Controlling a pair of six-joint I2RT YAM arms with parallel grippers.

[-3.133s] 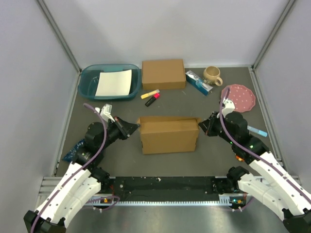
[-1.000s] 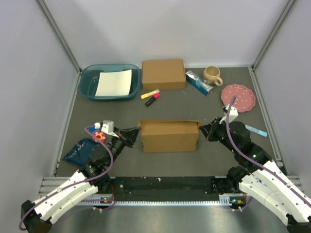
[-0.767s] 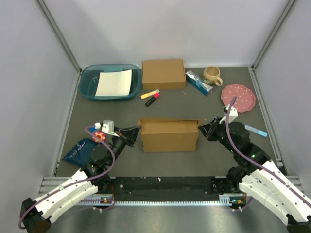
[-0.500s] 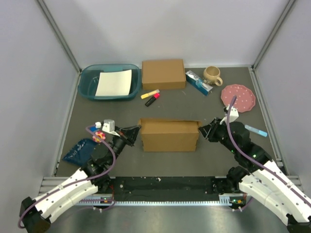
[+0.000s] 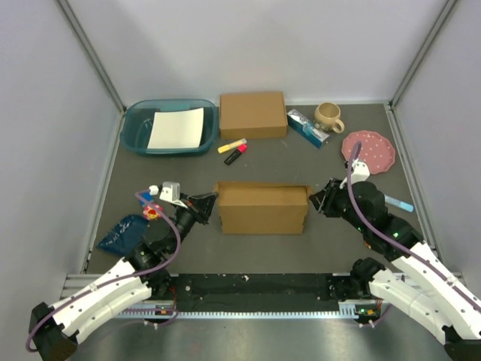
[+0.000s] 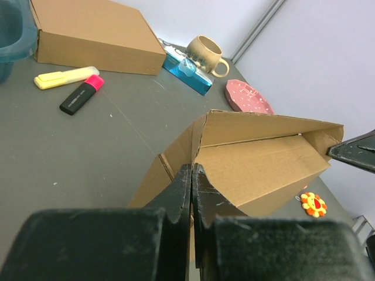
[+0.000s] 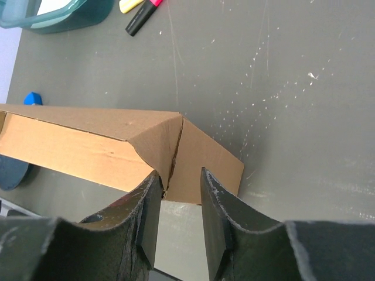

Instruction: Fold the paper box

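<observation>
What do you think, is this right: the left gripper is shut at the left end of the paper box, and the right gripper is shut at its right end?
Not quite. The left gripper is shut at the left end of the paper box, but the right gripper at its right end is open: the right wrist view shows its jaws apart.

Your left tool (image 6: 191,178) is pinched shut on the near end wall of the paper box (image 6: 258,170), whose top panel tilts up from the counter (image 6: 88,152). Beyond it lie a yellow highlighter (image 6: 64,77), a black-and-pink marker (image 6: 82,95), a closed cardboard box (image 6: 88,32), a beige mug (image 6: 203,54), a blue packet (image 6: 186,73) and a pink plate (image 6: 249,98).
</observation>
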